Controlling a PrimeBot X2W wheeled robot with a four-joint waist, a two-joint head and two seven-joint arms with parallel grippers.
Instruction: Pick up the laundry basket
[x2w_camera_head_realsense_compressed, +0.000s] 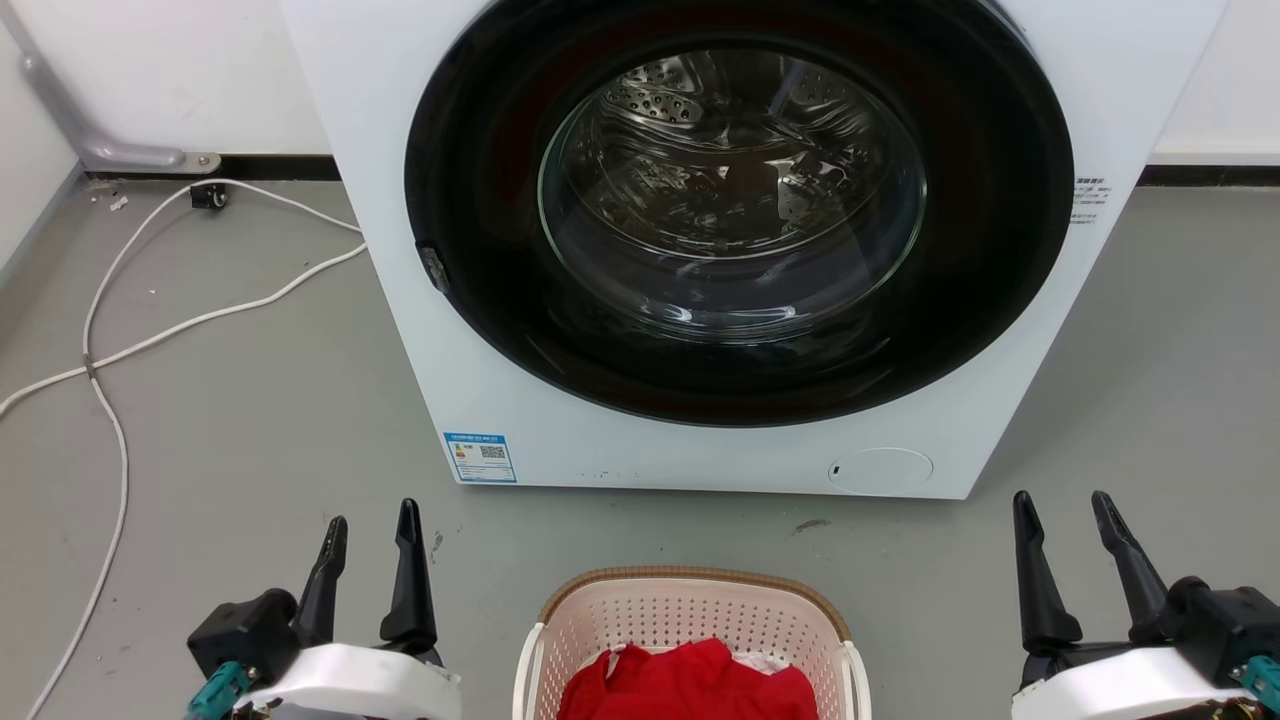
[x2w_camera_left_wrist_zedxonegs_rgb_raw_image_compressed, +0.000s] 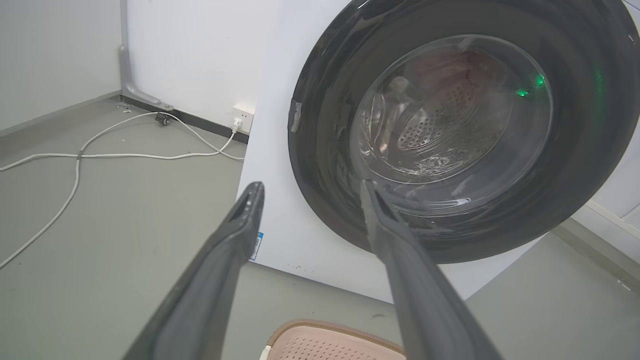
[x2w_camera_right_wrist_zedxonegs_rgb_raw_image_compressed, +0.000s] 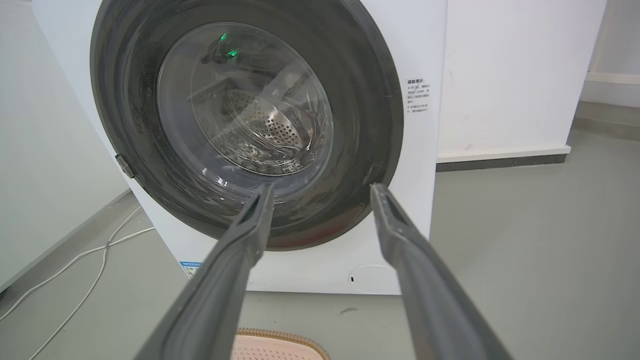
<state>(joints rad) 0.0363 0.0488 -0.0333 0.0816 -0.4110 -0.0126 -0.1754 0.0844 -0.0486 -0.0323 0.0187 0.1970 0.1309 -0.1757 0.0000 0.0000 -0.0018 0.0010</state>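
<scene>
The left gripper (x2w_camera_head_realsense_compressed: 372, 515) and right gripper (x2w_camera_head_realsense_compressed: 1061, 500) each carry 2 long, tapered black fingers (x2w_camera_head_realsense_compressed: 409, 580), a white wrist shell (x2w_camera_head_realsense_compressed: 350, 682) and a teal fitting (x2w_camera_head_realsense_compressed: 216, 690).

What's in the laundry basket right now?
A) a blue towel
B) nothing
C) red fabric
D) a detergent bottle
C: the head view shows red fabric lying inside the laundry basket, which sits between the open left gripper and the open right gripper.

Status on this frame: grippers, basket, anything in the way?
Left gripper open, empty; right gripper open, empty. Laundry basket on floor between them, untouched, red cloth inside. Washer beyond it; nothing between grippers and basket.
</scene>
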